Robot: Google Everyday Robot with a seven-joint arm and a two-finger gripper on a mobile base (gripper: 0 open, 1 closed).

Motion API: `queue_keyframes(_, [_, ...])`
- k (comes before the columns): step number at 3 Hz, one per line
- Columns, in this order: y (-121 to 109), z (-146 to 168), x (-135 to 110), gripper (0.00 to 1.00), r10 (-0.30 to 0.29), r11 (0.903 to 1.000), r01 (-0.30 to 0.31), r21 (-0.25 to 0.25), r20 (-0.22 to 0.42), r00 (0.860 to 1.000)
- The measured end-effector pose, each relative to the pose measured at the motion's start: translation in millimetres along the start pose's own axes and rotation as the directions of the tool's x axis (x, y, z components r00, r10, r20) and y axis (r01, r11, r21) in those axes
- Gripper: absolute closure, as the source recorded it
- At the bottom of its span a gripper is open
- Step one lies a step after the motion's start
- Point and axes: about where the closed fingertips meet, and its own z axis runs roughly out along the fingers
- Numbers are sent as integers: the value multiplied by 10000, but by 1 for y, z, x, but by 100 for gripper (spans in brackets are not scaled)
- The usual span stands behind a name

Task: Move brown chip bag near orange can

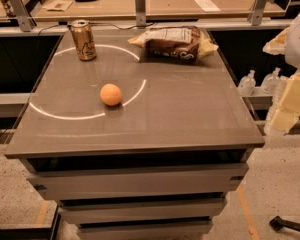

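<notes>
Chip bag (174, 44): I see it lying flat at the far edge of the table (190, 119), right of centre.
Can (83, 40): upright at the table's far left corner, well apart from the bag.
Orange (111, 94): on the table, left of middle.
Gripper (290, 96): off the table's right side, blurred and cut off; it is open.

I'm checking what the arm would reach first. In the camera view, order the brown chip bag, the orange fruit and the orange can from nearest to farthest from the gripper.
The gripper hangs off the right edge of the table.
1. brown chip bag, back right of the table.
2. orange fruit, left of centre.
3. orange can, back left corner.
</notes>
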Motion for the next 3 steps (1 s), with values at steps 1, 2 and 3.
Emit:
queue_keyframes(1, [-1, -1, 0, 0, 69, 10000, -69, 46, 104, 9999])
queue_keyframes(2, [-1, -2, -1, 0, 225, 9996, -230, 135, 340, 9992])
queue_keyframes(3, [-4, 3, 1, 0, 675, 9974, -702, 132, 1474, 9868])
